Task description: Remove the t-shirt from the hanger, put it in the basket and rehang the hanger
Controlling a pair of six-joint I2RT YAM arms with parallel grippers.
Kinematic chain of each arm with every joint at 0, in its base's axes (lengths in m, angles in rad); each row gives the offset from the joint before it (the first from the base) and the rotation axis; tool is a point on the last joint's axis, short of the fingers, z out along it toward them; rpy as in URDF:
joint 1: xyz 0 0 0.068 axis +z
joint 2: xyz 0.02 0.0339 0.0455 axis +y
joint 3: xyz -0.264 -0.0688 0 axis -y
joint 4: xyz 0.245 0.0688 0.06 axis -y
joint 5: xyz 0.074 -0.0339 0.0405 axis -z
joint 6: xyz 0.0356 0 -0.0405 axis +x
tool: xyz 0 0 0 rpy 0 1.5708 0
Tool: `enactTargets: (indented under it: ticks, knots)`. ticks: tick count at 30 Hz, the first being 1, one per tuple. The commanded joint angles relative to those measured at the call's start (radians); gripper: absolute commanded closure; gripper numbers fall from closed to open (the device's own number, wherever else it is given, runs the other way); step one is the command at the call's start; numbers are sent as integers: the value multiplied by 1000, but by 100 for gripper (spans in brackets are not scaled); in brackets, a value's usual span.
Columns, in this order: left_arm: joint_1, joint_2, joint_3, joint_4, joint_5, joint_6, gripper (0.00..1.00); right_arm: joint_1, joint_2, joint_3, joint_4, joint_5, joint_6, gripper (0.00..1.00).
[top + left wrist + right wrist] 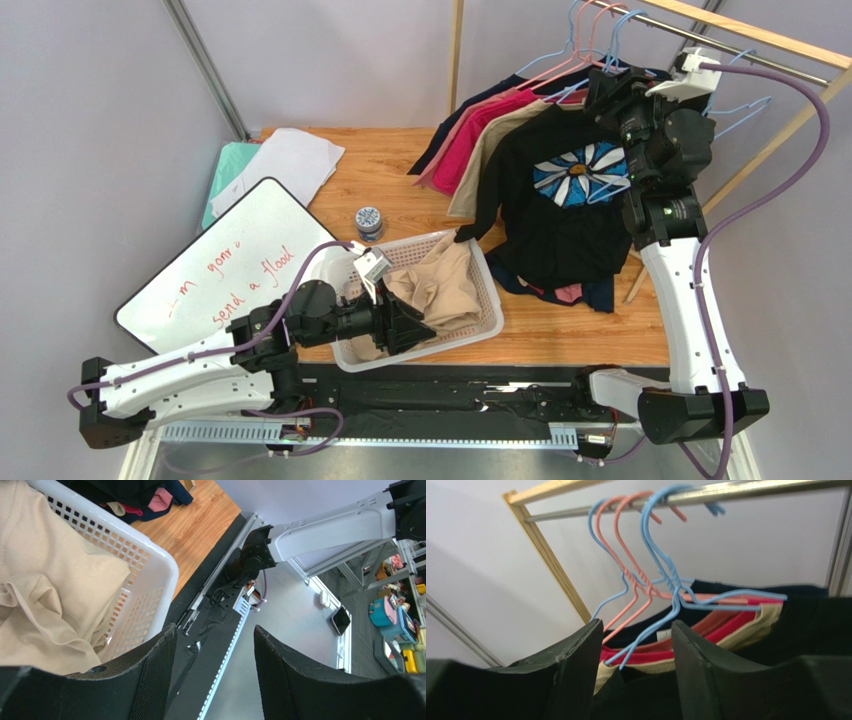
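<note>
I'd say I'm lining up the grasp: my right gripper (636, 630), jaws apart and empty, sits just below the rail (751, 489) facing the blue hanger (666, 575) whose black t-shirt (560, 215) hangs under that rail, so next I must close on its collar; the left gripper (215, 635) idles open and empty.

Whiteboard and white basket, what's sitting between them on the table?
A small round tin stands on the wood between the whiteboard and basket, shown in the top view.
</note>
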Motion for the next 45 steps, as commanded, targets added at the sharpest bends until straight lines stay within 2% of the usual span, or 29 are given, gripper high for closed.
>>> enactTargets:
  ticks: [1,6,18,21,24,25,30,45]
  knots:
    - [-5,10,37,43,34,7,37,0,16,68,-244,100,214,36]
    - [-7,7,36,35,28,10,37,-3,38,85,-273,76,275,34]
    - [-5,-19,37,12,21,16,37,-21,148,151,-259,-30,366,41]
    - [-7,-36,30,6,11,16,37,-20,154,165,-258,-32,377,48]
    - [-5,-44,27,2,6,16,37,-23,158,171,-253,-32,390,59]
    - [-5,-42,27,2,8,17,37,-21,158,174,-251,-74,395,63]
    - [-5,-44,27,5,11,17,37,-21,158,171,-236,-92,418,59]
    - [-7,-62,7,-3,-2,10,37,-21,202,213,-216,-121,452,66]
